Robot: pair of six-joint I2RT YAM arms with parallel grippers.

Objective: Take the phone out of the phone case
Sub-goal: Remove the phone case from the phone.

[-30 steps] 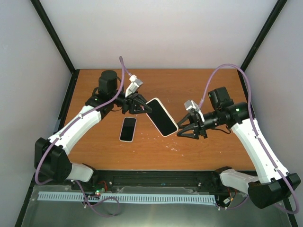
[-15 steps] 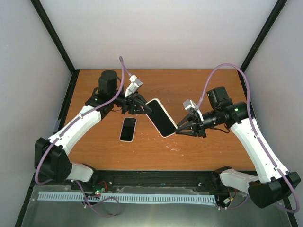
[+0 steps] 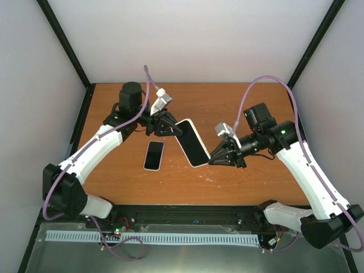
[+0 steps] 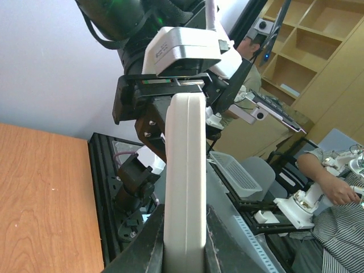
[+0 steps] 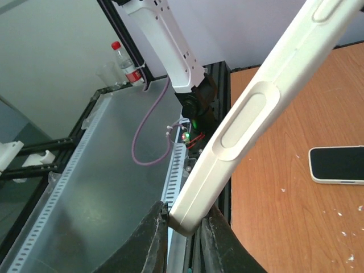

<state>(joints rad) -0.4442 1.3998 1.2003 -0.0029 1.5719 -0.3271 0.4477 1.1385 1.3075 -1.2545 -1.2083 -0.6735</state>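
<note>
Phone case (image 4: 185,170) aloft, left hand (image 3: 172,129) and right hand (image 3: 215,158) clenched on its opposite ends; phone (image 3: 193,143) apparently inside, extraction not yet done.

A reddish-brown wooden desk (image 3: 170,182) stands between plain white walls (image 3: 187,40) edged by black frame posts (image 3: 63,42). At its near edge lie a white slotted cable duct (image 3: 153,238) and a grey metal sheet (image 3: 170,259). Farther off are pale wooden shelves (image 4: 310,34), a seated person (image 4: 341,227) and a red-capped bottle (image 5: 126,62).
</note>
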